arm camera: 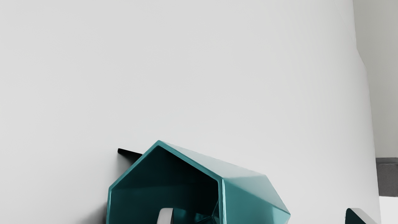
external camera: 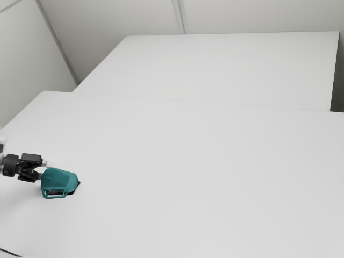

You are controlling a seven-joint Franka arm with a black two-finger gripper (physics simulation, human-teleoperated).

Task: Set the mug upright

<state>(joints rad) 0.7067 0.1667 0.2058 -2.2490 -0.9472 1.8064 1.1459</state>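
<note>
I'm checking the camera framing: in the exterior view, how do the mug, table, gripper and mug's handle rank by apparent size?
1. Table
2. Mug and gripper: too alike to rank
3. Mug's handle

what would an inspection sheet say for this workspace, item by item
surface: white table, plain, with a seam toward the back
job's things: teal mug lying on its side, not yet upright
clutter: a small dark piece pokes out by the mug, can't tell what it is
gripper: open, one fingertip over the mug's mouth, the other beyond its outer wall
cables: a thin dark line, cable-like, at the exterior view's lower left
surroundings: pale walls
</note>
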